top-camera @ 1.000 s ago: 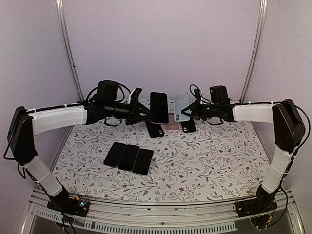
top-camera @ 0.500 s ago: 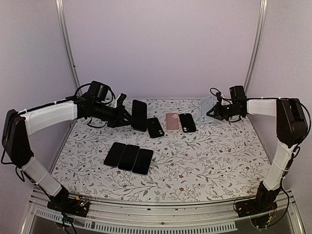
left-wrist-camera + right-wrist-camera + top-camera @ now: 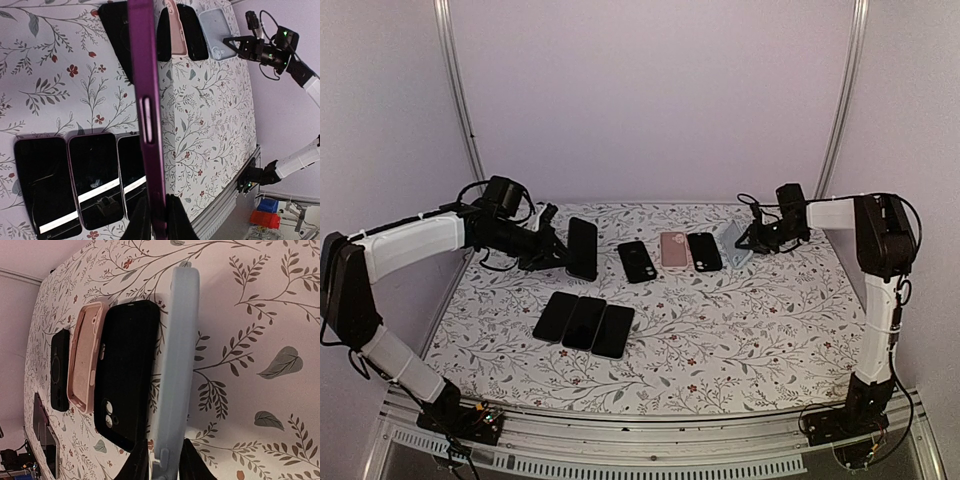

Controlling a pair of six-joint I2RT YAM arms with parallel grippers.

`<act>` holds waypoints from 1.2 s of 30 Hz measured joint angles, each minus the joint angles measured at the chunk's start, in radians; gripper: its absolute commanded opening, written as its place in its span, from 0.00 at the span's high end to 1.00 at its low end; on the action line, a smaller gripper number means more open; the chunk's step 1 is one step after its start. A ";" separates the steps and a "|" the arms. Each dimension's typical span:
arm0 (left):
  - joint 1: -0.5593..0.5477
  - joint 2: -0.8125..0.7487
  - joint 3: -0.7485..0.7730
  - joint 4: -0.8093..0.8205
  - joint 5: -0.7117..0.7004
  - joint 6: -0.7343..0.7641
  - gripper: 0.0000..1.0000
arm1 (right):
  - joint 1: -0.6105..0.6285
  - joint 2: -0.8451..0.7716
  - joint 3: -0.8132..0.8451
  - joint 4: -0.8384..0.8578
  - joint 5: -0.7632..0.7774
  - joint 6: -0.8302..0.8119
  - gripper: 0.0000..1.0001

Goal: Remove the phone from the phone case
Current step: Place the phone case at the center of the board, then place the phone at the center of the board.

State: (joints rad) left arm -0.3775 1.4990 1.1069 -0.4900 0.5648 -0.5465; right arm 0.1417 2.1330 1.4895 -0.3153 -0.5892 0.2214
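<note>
Floral surface (image 3: 740,320) below, and the parting looks done: your left pincer (image 3: 157,212) is clamped on the purple phone (image 3: 146,115), held on edge at ten o'clock, well apart from the pale blue case (image 3: 175,365) at two o'clock. Your right pincer (image 3: 165,462) flanks that case — gripping or merely bracketing, you cannot tell. Next, by my judgement, lay the phone flat beside the three phones (image 3: 584,323). Only the left wrist view shows the phone's purple rim and side button — overhead it reads as a dark slab.
</note>
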 measured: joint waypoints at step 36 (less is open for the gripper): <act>-0.351 0.190 0.007 0.137 0.042 -0.145 1.00 | 0.042 -0.164 -0.121 -0.029 0.420 -0.008 0.01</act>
State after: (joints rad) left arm -0.7288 1.6894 1.1141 -0.3527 0.6071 -0.6914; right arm 0.1833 1.9694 1.3682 -0.3447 -0.1692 0.2138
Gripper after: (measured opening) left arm 0.086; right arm 0.987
